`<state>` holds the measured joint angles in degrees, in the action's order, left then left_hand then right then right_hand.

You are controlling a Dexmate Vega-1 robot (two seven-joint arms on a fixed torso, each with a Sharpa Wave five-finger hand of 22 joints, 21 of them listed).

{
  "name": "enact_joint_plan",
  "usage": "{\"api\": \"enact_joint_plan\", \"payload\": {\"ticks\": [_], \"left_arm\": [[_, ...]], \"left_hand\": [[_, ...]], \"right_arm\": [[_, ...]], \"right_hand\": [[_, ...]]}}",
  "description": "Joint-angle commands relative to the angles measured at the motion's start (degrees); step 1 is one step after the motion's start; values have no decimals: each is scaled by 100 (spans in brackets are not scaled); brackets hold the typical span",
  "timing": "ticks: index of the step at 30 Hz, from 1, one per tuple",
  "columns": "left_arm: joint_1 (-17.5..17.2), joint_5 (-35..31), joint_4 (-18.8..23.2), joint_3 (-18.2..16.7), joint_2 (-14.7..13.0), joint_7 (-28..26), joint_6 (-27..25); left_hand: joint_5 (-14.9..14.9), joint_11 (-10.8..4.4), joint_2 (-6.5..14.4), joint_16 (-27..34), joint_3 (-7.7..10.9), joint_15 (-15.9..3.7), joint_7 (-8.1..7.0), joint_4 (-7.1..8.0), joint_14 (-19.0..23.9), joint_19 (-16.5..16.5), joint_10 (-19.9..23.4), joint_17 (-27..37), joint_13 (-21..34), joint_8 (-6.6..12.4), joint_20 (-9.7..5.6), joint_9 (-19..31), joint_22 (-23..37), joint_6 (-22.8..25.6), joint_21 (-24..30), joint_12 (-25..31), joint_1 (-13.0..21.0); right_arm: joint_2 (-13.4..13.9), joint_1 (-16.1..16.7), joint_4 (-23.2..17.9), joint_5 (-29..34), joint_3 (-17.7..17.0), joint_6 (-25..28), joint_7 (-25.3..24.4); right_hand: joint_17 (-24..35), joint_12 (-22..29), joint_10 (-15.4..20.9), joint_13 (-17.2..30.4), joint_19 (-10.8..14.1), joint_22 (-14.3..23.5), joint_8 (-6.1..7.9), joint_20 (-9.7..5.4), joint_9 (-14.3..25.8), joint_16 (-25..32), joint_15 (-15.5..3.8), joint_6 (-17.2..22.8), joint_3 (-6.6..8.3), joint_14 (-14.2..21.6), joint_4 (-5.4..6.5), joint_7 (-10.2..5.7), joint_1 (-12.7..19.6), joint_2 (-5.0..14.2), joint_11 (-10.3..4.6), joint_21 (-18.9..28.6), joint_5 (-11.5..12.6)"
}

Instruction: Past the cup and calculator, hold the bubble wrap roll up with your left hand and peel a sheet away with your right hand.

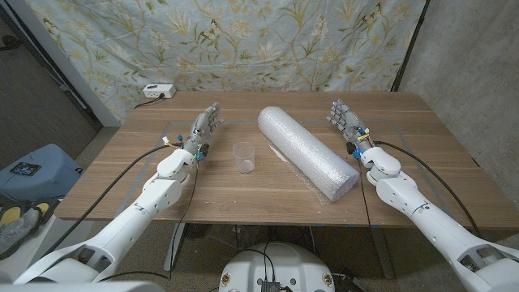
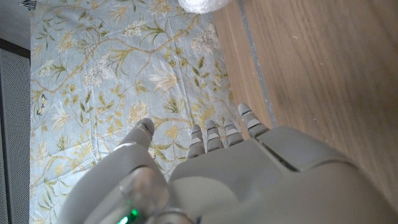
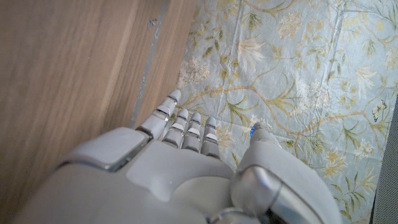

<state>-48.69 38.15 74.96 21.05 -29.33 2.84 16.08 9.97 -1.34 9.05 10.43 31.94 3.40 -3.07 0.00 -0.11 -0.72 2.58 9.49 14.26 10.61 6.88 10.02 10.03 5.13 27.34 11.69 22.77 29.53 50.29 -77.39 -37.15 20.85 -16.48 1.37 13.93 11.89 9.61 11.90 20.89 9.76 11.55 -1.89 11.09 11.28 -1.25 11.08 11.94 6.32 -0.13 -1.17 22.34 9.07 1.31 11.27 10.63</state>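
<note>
Bubble wrap roll (image 1: 306,150) runs eleven to five o'clock between my empty, spread left hand (image 1: 206,126) and right hand (image 1: 344,118), nearer my right.

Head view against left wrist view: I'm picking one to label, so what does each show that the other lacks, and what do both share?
The head view alone has the clear cup, the right hand, a white power strip at the table's far left corner, and the bubble wrap roll lying whole. The left wrist view alone gives a close look at the palm side of the left hand, fingers apart and holding nothing. Both share the left hand, the wooden table, the floral cloth and an end of the roll.
</note>
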Motion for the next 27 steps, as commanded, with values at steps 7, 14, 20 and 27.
{"api": "enact_joint_plan", "payload": {"ticks": [7,14,20,27], "left_arm": [[-269,32,302,-243,-45,195,-159],[-194,10,251,-256,-35,330,-158],[-158,17,290,-283,-94,400,-238],[-143,-79,578,-299,-272,343,-465]], "left_hand": [[45,22,-6,25,56,59,64,-64,7,24,43,24,-14,19,15,31,14,43,7,34,76],[48,12,-9,20,66,56,81,-98,10,28,46,23,-35,21,15,31,15,59,-6,33,91],[51,12,-13,15,73,59,79,-127,10,29,40,22,-52,17,11,32,15,55,-18,29,104],[58,21,-20,9,85,69,99,-179,8,42,23,21,-76,7,20,32,15,37,-32,20,132]], "right_arm": [[-68,296,-333,196,-184,2,-68],[-90,354,-387,255,-256,-30,-102],[-126,351,-355,308,-275,-69,-94],[-149,352,-336,352,-293,-101,-89]], "right_hand": [[-35,20,53,18,61,13,30,-59,8,48,-41,59,84,42,-30,64,80,-23,17,28,18],[-47,11,39,16,50,13,29,-52,6,42,-37,68,97,34,-41,48,81,-28,-5,20,15],[-57,7,36,15,42,12,26,-43,5,36,-42,71,109,22,-52,41,83,-32,-14,14,12],[-71,2,30,13,25,13,19,-36,4,30,-29,69,128,8,-65,30,83,-31,5,5,9]]}}
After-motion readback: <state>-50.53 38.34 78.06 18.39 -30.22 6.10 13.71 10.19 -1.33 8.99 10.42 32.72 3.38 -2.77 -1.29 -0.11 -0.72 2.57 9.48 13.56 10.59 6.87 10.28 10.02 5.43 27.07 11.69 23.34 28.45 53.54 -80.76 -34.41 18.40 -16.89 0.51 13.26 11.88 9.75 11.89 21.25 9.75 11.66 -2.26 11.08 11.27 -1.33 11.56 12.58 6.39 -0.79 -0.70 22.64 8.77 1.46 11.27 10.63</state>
